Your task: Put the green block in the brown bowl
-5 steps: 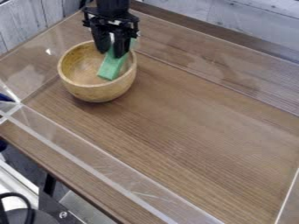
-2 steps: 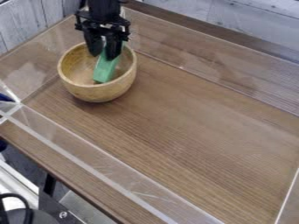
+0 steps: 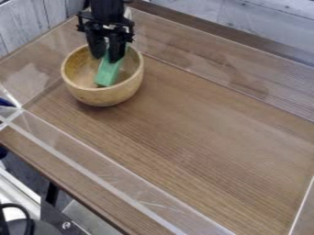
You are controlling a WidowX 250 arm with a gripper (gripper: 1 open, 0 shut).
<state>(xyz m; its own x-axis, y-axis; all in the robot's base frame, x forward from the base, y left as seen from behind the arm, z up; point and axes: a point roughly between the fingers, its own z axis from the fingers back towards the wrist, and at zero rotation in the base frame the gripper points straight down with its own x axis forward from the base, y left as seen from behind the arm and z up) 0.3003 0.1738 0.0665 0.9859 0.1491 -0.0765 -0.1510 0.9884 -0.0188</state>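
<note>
At the left of the wooden bench [image 3: 208, 138], near its far edge, sits the brown bowl [image 3: 81, 87], round with a thick rim and a smooth tan inside. Just right of the bowl's centre the green block [image 3: 110, 71] stands tilted within the bowl's hollow, its upper end pinched between the dark fingers of the hand [image 3: 109, 53], which points straight down over the bowl and is closed on the block; whether the block's lower end touches the bowl's floor I cannot tell. To the right, the bench stretches away in brown wood grain.
</note>
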